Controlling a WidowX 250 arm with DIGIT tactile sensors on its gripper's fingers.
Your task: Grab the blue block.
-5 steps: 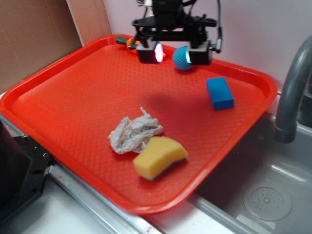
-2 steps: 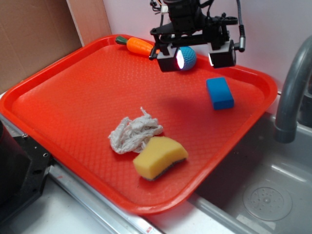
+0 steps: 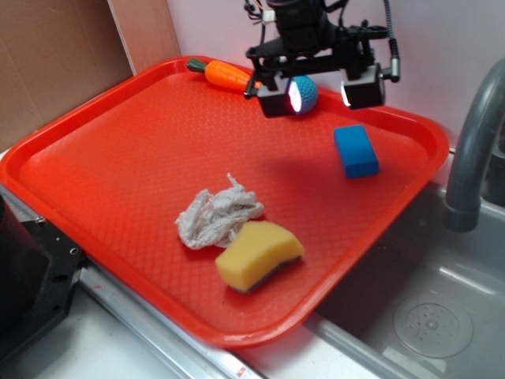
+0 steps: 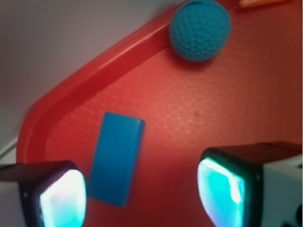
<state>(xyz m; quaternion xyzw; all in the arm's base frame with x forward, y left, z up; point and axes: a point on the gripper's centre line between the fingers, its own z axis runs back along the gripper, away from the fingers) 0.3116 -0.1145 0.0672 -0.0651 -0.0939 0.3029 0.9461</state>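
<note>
The blue block (image 3: 356,151) lies flat on the red tray (image 3: 118,142) near its right rim. My gripper (image 3: 319,93) hangs open above the tray's far side, up and left of the block, with nothing between its glowing fingers. In the wrist view the blue block (image 4: 116,158) lies on the tray just inside the left fingertip, and the gripper (image 4: 142,198) stands wide open above it. A teal dimpled ball (image 3: 304,94) sits behind the left finger, and the same ball (image 4: 200,30) shows at the top of the wrist view.
A toy carrot (image 3: 223,74) lies at the tray's far rim. A white rag (image 3: 215,215) and a yellow sponge (image 3: 258,253) sit near the tray's front. A grey tap (image 3: 473,150) and sink (image 3: 426,316) stand to the right. A pink wall is behind.
My gripper has moved right across the tray's far side, uncovering the carrot and coming closer to the blue block. It stayed open. Nothing on the tray moved.
</note>
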